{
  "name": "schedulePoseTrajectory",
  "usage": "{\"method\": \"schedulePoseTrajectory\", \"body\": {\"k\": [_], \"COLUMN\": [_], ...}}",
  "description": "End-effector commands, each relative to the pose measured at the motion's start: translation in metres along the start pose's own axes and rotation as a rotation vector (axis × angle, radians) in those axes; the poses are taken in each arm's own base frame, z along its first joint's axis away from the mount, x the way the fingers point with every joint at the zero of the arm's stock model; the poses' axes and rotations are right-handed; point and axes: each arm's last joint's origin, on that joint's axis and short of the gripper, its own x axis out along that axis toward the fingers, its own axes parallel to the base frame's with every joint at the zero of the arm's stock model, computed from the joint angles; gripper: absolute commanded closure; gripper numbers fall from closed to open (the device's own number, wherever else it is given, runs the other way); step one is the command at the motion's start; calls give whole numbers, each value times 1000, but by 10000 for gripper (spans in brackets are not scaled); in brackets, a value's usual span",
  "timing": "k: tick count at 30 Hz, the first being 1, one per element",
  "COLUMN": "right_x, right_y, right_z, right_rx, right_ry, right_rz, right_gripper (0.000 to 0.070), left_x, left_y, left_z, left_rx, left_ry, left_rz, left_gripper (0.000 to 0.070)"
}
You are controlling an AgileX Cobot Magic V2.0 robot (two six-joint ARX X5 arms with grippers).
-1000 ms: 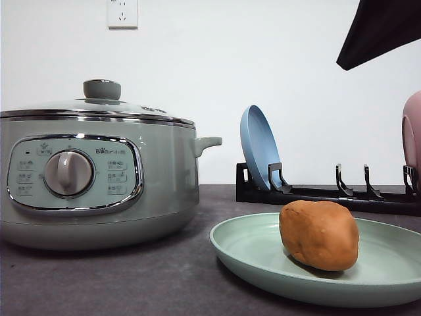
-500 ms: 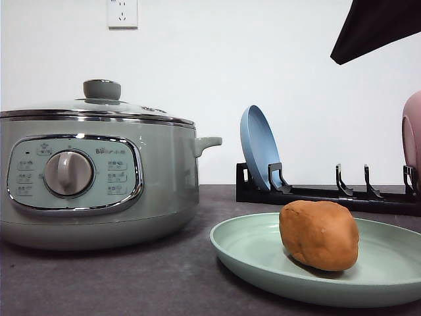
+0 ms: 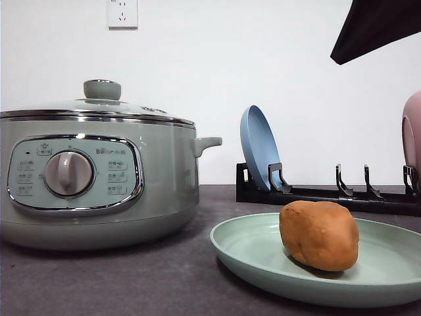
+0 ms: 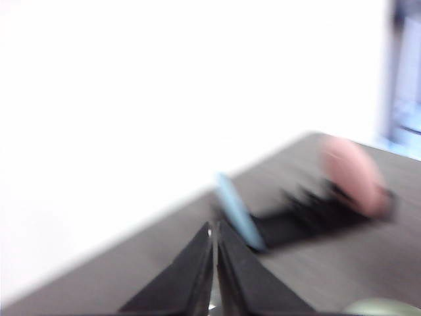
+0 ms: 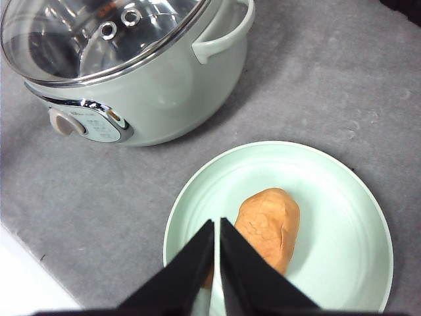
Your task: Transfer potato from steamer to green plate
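Front view: the potato [image 3: 320, 235] sits on the green plate [image 3: 250, 253], near and to the right. The steamer [image 3: 99, 174] stands on the left with its lid on. The plate and the steamer are apart. Both stand on the dark table [image 3: 131, 283]. Far at the back is a black rack [image 3: 329, 194] with a blue plate [image 3: 258, 146] standing up in it. A pink dish [image 3: 412, 141] peeks in at the right edge. High on the right, a dark part of an arm [image 3: 378, 26] hangs well above the potato. A second ago it hung a bit lower, so it has gone up a little and now stays put. The potato has not moved at all.

Left wrist view: this one is blurry. The left tool [image 4: 214, 240] has its two tips pressed together with nothing between them. Past it are the rack, the blue plate and the pink dish.

Right wrist view: the right tool [image 5: 217, 247] is looking down at the potato on the green plate. Its tips are pressed together and hold nothing. The steamer is off to one side with its glass lid on.

I think the job is done. The potato is where it should be, and the arm has backed away and now hangs still.
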Motion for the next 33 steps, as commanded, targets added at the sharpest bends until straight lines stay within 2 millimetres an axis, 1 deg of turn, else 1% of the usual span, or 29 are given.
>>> {"method": "schedulePoseTrajectory", "body": {"k": [1, 4, 8, 14, 18, 24, 29, 33], "right_x": [-2, -2, -2, -2, -2, -2, -2, -2], "right_y": [3, 3, 3, 3, 3, 3, 3, 3], "right_z": [4, 4, 4, 4, 4, 4, 4, 4], "right_rx": [-14, -14, -14, -14, -14, -14, -14, -14], "right_ry": [-20, -20, -20, -20, -20, -20, -20, -20], "right_rz": [9, 9, 9, 9, 9, 9, 9, 9], "right_gripper": [700, 700, 700, 700, 700, 700, 700, 700], "left_x": [-5, -16, -26, -30, -30, -27, -26, -25], "left_y": [1, -2, -8, -17, -23, -31, -37, -40], "left_z": [-7, -32, -73, -136, -174, -223, -256, -275], "left_rx": [52, 78, 92, 73, 53, 6, -25, -32], "left_ry": [-65, -126, -162, -108, -49, 16, 55, 77], "left_rz": [92, 238, 372, 492, 506, 500, 493, 489], "left_gripper": [697, 697, 697, 697, 697, 697, 697, 697]}}
